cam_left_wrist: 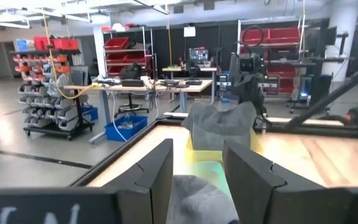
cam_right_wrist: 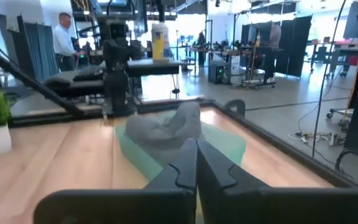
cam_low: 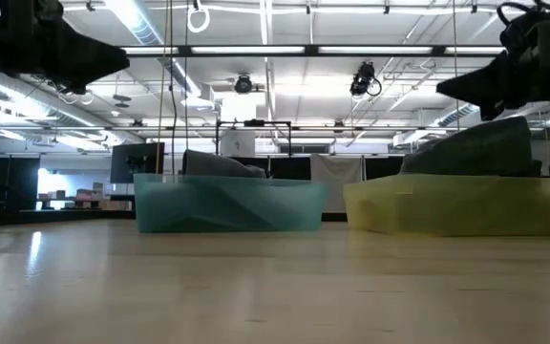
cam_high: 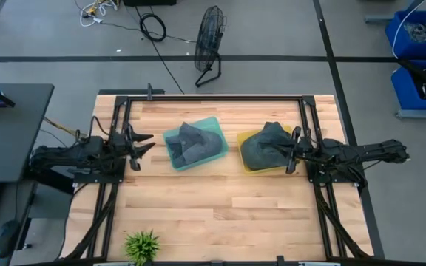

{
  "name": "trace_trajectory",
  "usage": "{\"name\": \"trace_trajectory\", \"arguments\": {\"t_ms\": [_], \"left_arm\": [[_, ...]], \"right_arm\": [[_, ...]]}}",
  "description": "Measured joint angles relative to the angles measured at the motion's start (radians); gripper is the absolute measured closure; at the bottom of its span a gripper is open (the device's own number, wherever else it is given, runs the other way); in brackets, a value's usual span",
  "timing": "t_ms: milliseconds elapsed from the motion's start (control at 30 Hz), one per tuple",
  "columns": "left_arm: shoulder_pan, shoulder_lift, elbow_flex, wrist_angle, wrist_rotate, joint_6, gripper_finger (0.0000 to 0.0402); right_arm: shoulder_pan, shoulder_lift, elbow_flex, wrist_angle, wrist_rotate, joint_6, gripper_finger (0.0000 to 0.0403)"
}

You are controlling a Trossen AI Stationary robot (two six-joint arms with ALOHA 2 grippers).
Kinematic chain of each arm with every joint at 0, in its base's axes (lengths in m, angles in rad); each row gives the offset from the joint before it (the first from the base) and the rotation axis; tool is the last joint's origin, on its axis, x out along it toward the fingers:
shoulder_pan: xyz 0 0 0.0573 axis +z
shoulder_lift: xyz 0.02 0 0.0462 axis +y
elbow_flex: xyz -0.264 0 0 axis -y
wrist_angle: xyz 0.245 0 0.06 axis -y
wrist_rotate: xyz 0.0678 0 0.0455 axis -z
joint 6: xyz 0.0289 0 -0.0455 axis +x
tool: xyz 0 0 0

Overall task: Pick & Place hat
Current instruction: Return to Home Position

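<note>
My left tool [cam_left_wrist: 197,152] stands with its two fingers well apart and nothing between them. Its arm lies low and level along the left edge of the desk [cam_high: 220,207], folded back on itself, with the tool pointing inward across the boards. My right tool [cam_right_wrist: 196,146] has its fingers pressed together tip to tip and holds nothing. Its arm mirrors the other along the right edge, level and folded, and points back toward the left one. From table height, both arms hang above the height of the bin rims. Bins on the desk: two, side by side at the middle and near each other. The blue bin [cam_low: 227,205] sits nearer my left tool but apart from it. The yellow bin [cam_low: 447,205] has its right rim directly below my right tool. Caps: the blue bin holds a heap of gray caps [cam_high: 194,144], piled so that I cannot give a firm count. The yellow bin holds one dark cap [cam_high: 265,148], which rises above its wall. None lie on the bare desk. One potted plant [cam_high: 141,245] stands at the near edge, toward the left.
</note>
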Motion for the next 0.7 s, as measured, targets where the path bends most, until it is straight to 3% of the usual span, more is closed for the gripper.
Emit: {"name": "trace_trajectory", "arguments": {"t_ms": [333,700], "left_arm": [[0.000,0.001,-0.095,0.015,0.001,0.013,0.0259],[0.000,0.006,-0.101,0.023,0.002,0.006,0.0259]], "right_arm": [[-0.001,-0.001,-0.008,-0.079,0.062,0.062,0.0397],[-0.001,-0.001,-0.007,-0.080,0.061,0.091,0.0397]]}}
